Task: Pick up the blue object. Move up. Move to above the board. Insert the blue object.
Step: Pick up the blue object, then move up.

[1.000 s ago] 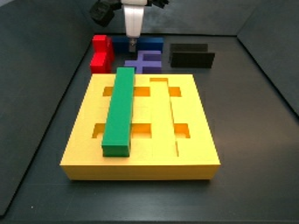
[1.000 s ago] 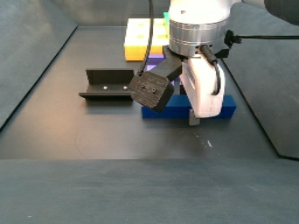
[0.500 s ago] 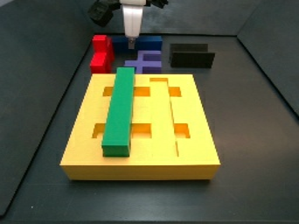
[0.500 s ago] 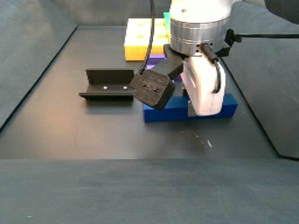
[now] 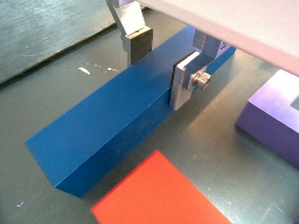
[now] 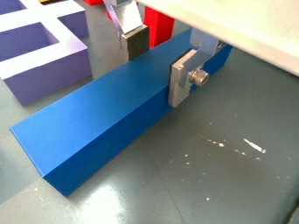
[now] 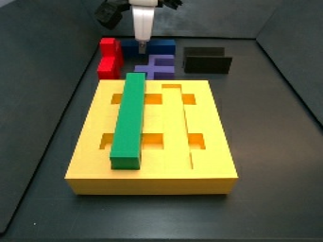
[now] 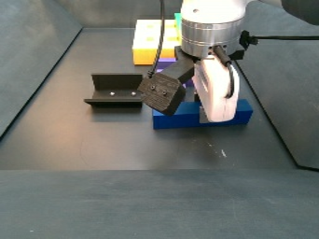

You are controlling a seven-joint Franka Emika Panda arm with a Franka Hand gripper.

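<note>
Wrist views both showed me the blue object (image 5: 111,131) lying flat on the dark floor, with the gripper (image 6: 156,58) down over it and one silver finger (image 5: 187,80) against each long side of the bar. From what I could see the plates sat on or very close to the faces, but I could not tell whether the jaws had actually closed on the bar or were only straddling it. My worry was the grip point, but the fingers looked to sit at about the middle, so I judged a lift should not let either end droop or swing; a tilted bar would not drop cleanly into a groove of the board (image 7: 190,161). The neighbours were close too. The purple block (image 6: 47,52) and a red piece (image 5: 158,192) both lay just beside the same side of the bar, so any sideways drag on the way up might knock them. In a side view the arm hung straight down at the far end of the floor, gripper (image 7: 144,44) vertical, behind the board where the green bar (image 7: 130,118) already lay in its slot. The fixture (image 8: 115,91) stood apart to one side, clear of the arm.
</note>
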